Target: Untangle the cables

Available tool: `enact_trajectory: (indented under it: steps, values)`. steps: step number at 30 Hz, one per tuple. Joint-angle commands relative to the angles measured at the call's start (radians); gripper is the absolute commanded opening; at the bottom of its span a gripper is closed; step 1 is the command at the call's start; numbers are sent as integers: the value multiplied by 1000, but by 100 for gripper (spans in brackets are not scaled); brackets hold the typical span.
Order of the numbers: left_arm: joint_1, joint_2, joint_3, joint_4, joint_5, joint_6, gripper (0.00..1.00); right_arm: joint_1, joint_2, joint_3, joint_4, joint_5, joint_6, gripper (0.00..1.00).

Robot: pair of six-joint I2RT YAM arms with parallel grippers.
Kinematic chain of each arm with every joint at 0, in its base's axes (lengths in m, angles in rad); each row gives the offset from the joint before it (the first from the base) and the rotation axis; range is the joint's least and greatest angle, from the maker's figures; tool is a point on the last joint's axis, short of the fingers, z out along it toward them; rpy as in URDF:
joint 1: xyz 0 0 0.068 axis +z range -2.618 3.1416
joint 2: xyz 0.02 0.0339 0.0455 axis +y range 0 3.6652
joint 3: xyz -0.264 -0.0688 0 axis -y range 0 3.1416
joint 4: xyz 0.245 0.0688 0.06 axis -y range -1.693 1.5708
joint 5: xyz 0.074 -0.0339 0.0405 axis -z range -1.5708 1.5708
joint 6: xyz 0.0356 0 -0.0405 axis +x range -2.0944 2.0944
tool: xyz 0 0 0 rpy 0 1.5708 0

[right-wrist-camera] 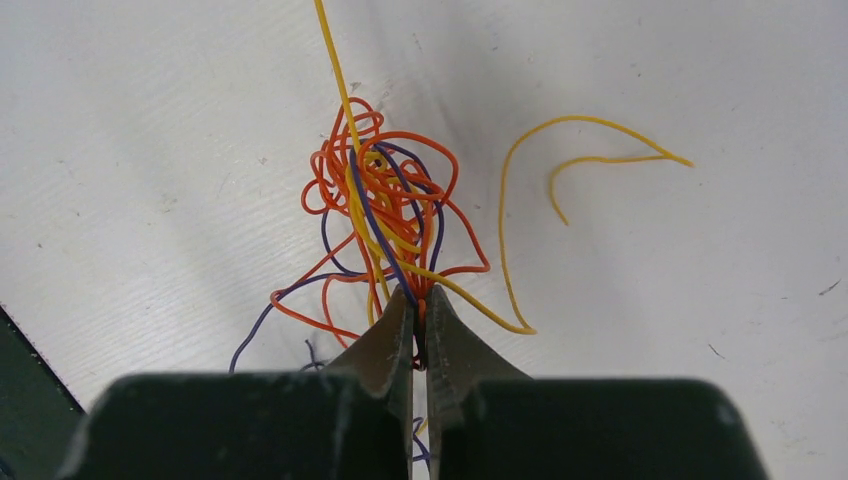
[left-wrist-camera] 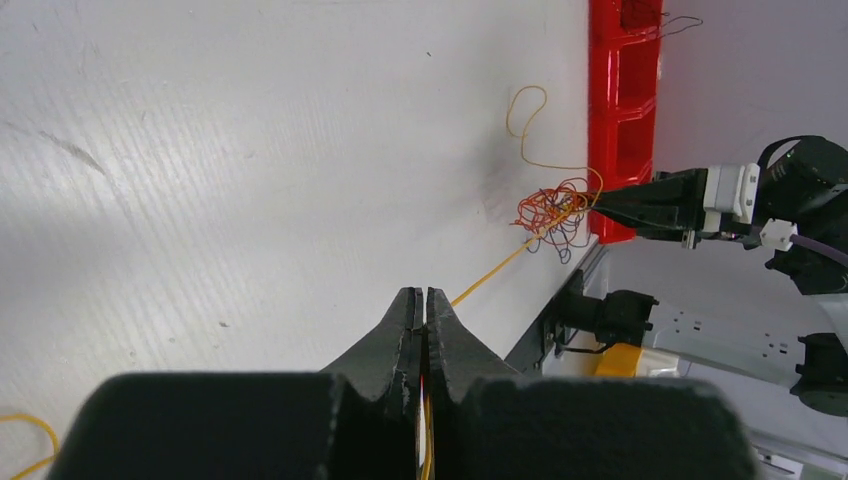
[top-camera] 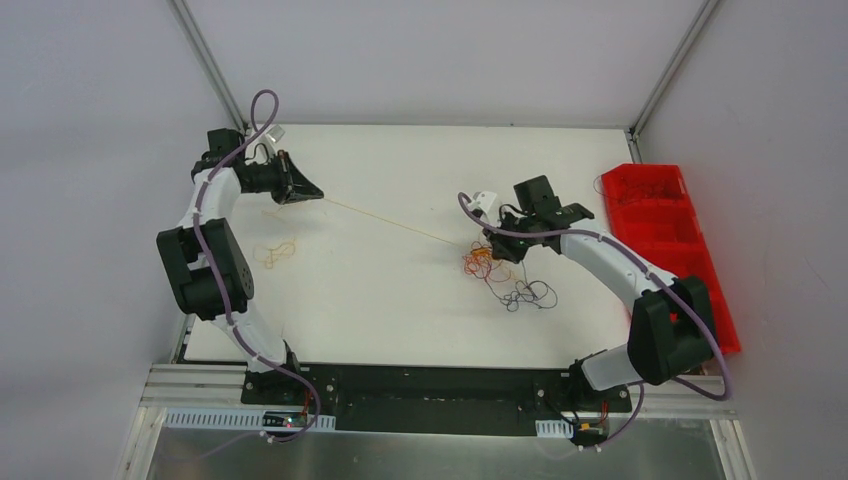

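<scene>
1. Left gripper (top-camera: pixel 314 195) sits over the far left part of the white table (top-camera: pixel 400 330). Its jaws are pressed together on a yellow cable (top-camera: pixel 390 222) partway along its length. In the left wrist view its fingers (left-wrist-camera: pixel 400 335) meet with no gap, and the yellow line shows pinched between them.
2. Just nearer the arm bases, a loose yellow strand (top-camera: pixel 277 252) lies curled flat on the table. It is the loose tail of the cable that the gripper holds.
3. From the left gripper the yellow cable runs straight and taut, slanting across the middle of the table toward the right. It ends in the tangle (top-camera: pixel 477 262).
4. The tangle is held up off the table right of centre. It is a small ball of orange, red and yellow wires with purple ones threaded through. In the right wrist view the taut yellow cable enters the ball from the far side.
5. The right gripper (top-camera: pixel 492 250) is at the tangle, clamped on it. Its jaws are closed at the near edge of the ball, with orange, yellow and purple wires caught between them.
6. Dark purple strands (top-camera: pixel 527 293) trail out of the ball toward the near side and lie slack on the table. A yellow loop (right-wrist-camera: pixel 585 150) arcs out beside the ball.
7. A red bin (top-camera: pixel 665 235) with several compartments stands along the right edge of the table, beyond the right gripper.
</scene>
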Motion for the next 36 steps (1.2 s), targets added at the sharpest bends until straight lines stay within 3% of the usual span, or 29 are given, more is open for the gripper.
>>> enact_trajectory:
  steps: [1,8,16,18,20,22,23,24,27,30,36]
  values:
    - [51,-15,70,40,-96,27,0,-46,9,1,-244,99,-20,0]
    - [217,68,232,39,-148,-30,0,-93,4,-7,-289,110,-33,0]
    - [230,72,215,-17,-152,53,0,-131,-24,47,-346,-10,22,3]
    - [207,50,189,-45,-103,149,0,-135,-37,72,-341,-76,60,0]
    - [147,-1,139,-66,-41,218,2,-129,-48,99,-303,-141,119,0]
    - [73,-33,88,-66,54,192,39,-107,-51,126,-260,-176,167,0]
    - [31,-41,69,-66,93,161,52,-89,-51,142,-243,-187,182,0]
    - [-27,-47,56,-65,112,138,58,-75,-52,154,-224,-201,198,0]
    - [-203,-75,17,-17,98,120,61,-34,-79,164,-162,-243,217,0]
    - [-341,-80,-44,156,25,-46,61,32,-130,132,-95,-230,191,0]
    - [-515,63,-66,378,-145,-307,74,134,-161,91,-95,-136,131,0]
